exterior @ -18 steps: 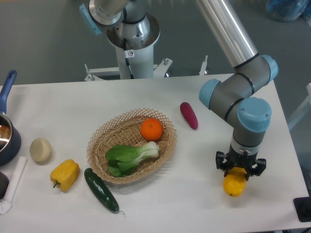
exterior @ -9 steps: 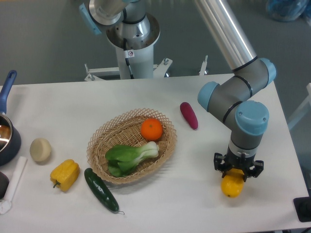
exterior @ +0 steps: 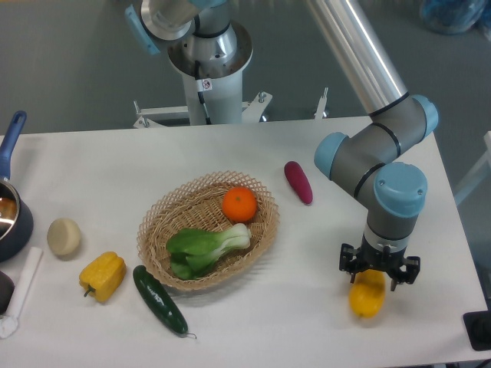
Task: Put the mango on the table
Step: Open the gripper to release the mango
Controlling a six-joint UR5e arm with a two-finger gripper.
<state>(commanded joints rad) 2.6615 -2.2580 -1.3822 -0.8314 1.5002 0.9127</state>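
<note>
The mango (exterior: 367, 297) is a yellow-orange oval on the white table (exterior: 307, 322), near the front right. It looks blurred. My gripper (exterior: 380, 274) points straight down just above it, and the mango's top edge still shows between the fingers. The jaws look parted and the fruit sits lower and a little left of them, so the gripper seems to have let go of it.
A wicker basket (exterior: 158, 215) in the middle holds an orange (exterior: 239, 204) and bok choy (exterior: 203, 247). A purple eggplant (exterior: 298, 182) lies behind the gripper. A cucumber (exterior: 159, 299), yellow pepper (exterior: 102, 275), pale round item (exterior: 64, 236) and pot (exterior: 9, 215) are at left.
The gripper drifted slightly left, then back right. The mango has dropped a little relative to the fingers and now looks blurred.
</note>
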